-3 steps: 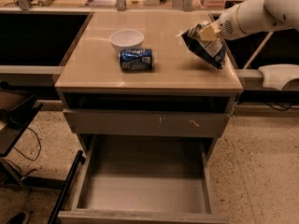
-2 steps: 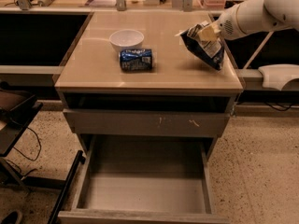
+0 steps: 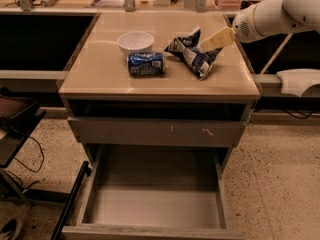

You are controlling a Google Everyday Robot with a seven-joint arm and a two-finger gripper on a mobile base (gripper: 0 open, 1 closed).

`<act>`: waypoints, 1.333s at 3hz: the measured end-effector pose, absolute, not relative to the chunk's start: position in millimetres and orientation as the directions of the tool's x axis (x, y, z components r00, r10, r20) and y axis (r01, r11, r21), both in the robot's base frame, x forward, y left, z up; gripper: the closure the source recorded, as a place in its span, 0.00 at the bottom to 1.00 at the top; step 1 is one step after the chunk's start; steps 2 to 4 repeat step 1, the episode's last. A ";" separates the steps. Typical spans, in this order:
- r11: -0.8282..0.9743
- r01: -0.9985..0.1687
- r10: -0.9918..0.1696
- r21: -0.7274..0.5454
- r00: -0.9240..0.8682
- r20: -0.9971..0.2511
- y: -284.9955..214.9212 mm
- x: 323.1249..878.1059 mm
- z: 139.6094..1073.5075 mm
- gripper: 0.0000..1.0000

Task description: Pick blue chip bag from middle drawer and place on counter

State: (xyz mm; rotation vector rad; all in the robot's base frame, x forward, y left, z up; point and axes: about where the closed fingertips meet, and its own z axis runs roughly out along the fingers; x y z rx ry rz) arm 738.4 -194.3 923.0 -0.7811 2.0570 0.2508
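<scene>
The bag (image 3: 192, 54) lies on the desk (image 3: 100, 76) beside the can (image 3: 146, 64); the drawer (image 3: 155, 206) stands open without it. My tool (image 3: 216, 40) sits at the bag's upper edge, and I can't tell its grip. Only the end of the job seems left.

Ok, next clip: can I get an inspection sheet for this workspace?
Surface: glossy beige counter, holding three things.
Job's things: crinkled dark-blue foil chip bag lies on the counter's right half; wide grey middle drawer stands pulled open, nothing seen inside.
Clutter: round white bowl; blue soda can on its side just in front of it.
Grippers: pale end effector at the bag's upper right edge, above the counter.
Cables: thin black cable on the floor at left.
Surroundings: speckled floor.
</scene>
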 end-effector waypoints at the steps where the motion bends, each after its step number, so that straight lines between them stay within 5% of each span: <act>1: 0.780 -0.615 -0.434 -0.114 -0.401 -0.807 -194.3 738.4 923.0 0.00; 4: 0.780 -0.615 -0.434 -0.114 -0.401 -0.807 -194.3 738.4 923.0 0.00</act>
